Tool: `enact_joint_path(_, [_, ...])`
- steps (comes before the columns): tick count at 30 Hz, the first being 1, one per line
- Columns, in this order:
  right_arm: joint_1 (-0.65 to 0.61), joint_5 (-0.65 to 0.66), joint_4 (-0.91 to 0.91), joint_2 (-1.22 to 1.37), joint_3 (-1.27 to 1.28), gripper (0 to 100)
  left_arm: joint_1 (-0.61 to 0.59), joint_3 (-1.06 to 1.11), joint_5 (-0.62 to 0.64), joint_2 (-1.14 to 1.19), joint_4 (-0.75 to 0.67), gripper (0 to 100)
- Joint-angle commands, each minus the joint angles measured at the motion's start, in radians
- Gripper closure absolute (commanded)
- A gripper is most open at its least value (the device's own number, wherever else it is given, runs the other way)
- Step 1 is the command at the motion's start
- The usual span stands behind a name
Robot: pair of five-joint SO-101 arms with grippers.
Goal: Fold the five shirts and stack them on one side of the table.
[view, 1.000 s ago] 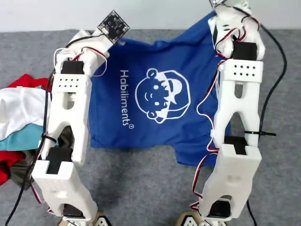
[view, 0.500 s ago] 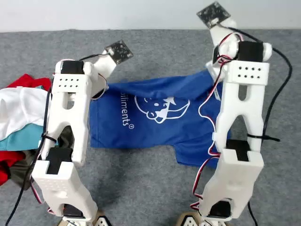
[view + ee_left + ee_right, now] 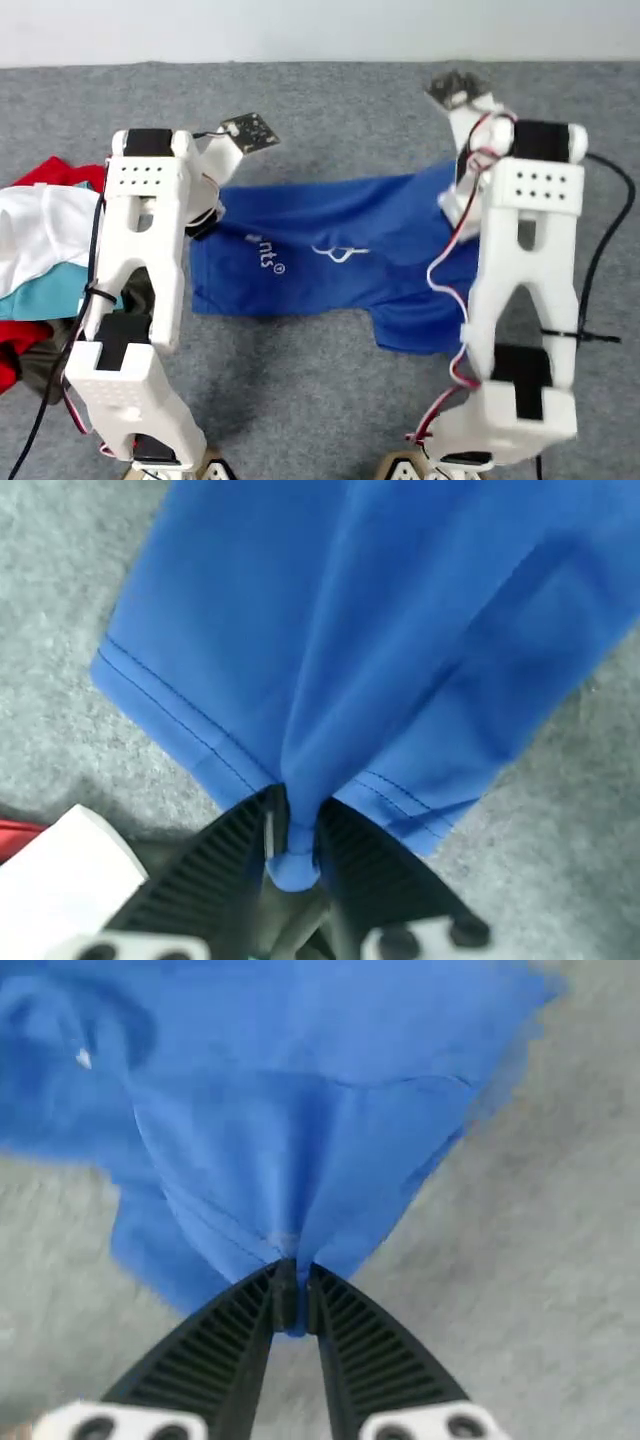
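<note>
L fingers [image 3: 235,850] & R fingers [image 3: 235,1325] pinched blue shirt [image 3: 340,260], half-folded, centre; other shirts [image 3: 45,250] heaped left edge, unstacked.

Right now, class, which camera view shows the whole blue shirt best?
The high view: the blue shirt spreads across the grey table, folded partway over its print. The left wrist view shows a stitched edge bunched in the left gripper; the right wrist view shows cloth pinched in the right gripper.

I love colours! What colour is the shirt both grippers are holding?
The cloth shirt is blue with white print, clearest in the high view.
</note>
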Motion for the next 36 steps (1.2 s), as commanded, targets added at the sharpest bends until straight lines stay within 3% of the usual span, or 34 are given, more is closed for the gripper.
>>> enact_joint_path(1, [0.01,-0.011,0.041,-0.13,0.132,98.3,-0.006,-0.038,-0.012,-0.008,0.037,98])
enact_joint_path(12, [0.027,-0.014,-0.005,-0.24,0.489,98.6,-0.005,0.071,-0.012,-0.006,0.017,98])
enact_joint_path(32, [0.091,0.0,-0.061,-0.239,0.605,98.3,-0.006,0.156,-0.043,-0.009,0.043,98])
enact_joint_path(36, [0.093,0.051,-0.048,-0.24,0.601,98.3,-0.012,0.156,-0.032,-0.018,0.044,91])
